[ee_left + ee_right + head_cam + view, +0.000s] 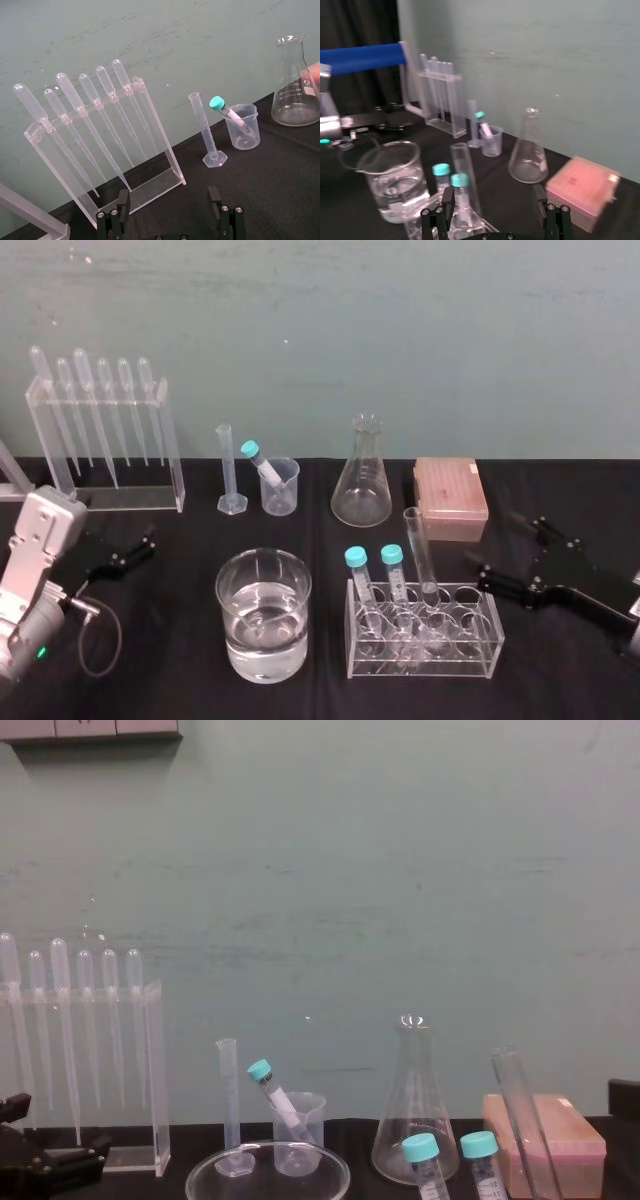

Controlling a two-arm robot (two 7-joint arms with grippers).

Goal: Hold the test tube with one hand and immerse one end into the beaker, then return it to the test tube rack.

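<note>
On the black surface before me stand one pipette stand holding six pipettes, one water beaker, one conical flask, one pink box, one clear test tube rack, one graduated cylinder and one small beaker. There are three teal-capped tubes: two in the rack and one leaning in the small beaker. The single long test tube stands upright in the rack, just right of the capped pair. My right gripper sits near its right side with its jaws apart, not touching it. My left gripper, jaws also apart, rests well away to the left of the water beaker.
</note>
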